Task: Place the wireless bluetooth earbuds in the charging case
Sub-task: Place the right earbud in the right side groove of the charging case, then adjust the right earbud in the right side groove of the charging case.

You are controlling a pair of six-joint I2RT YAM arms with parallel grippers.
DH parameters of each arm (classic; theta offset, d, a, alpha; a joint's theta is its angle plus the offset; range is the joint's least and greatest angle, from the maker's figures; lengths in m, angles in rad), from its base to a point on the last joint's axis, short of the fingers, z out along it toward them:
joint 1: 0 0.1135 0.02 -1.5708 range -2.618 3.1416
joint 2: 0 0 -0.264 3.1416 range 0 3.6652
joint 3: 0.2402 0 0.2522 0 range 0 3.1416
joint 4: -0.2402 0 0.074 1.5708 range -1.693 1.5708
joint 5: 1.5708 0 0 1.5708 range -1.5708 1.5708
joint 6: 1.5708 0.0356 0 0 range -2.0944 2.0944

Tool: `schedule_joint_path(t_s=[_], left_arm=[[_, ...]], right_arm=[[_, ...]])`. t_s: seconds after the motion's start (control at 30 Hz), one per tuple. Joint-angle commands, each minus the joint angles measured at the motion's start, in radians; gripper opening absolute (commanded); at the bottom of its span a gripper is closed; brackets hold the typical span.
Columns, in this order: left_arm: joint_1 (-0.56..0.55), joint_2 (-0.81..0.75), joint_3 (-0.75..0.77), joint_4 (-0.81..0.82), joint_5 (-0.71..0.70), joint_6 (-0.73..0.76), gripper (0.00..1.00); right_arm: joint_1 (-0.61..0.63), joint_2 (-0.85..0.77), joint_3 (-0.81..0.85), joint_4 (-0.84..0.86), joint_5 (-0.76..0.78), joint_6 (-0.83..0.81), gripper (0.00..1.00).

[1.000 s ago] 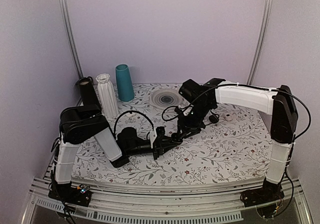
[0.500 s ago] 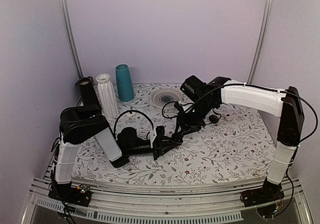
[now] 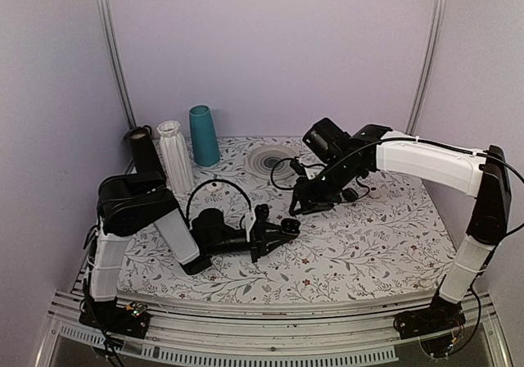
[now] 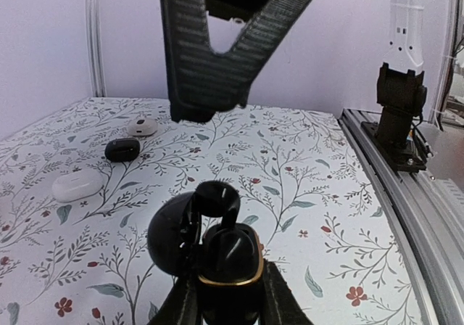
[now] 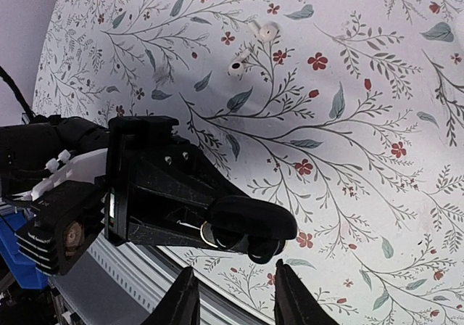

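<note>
Left arm [image 3: 109, 260] and right arm [image 3: 426, 160]: white link shells, black joints, black bases. Black cables [image 3: 214, 183] loop externally. Fingers [image 5: 183, 299] black.

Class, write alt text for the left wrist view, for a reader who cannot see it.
The left tool grips a small black case with a gold rim, its lid raised, over a floral tablecloth. The right tool hangs above it; a second black case and a white case lie on the cloth to the left.
</note>
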Motion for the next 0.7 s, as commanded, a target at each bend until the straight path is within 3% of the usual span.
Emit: schedule_joint_path(t_s=[0.0,0.27,0.67], left_arm=[[0.004,-0.042,-0.021,0.245,0.016,-0.054,0.00],[0.007,-0.089,-0.056,0.293,0.012,-0.061,0.00],[0.023,-0.168,-0.036,0.207,0.021,-0.018,0.00]], right_arm=[[0.006,-0.097,-0.044,0.062,0.075,0.029,0.35],[0.068,-0.205,-0.114,0.219,0.268,0.134,0.33],[0.136,-0.202,-0.116,0.175,0.406,0.243,0.31]])
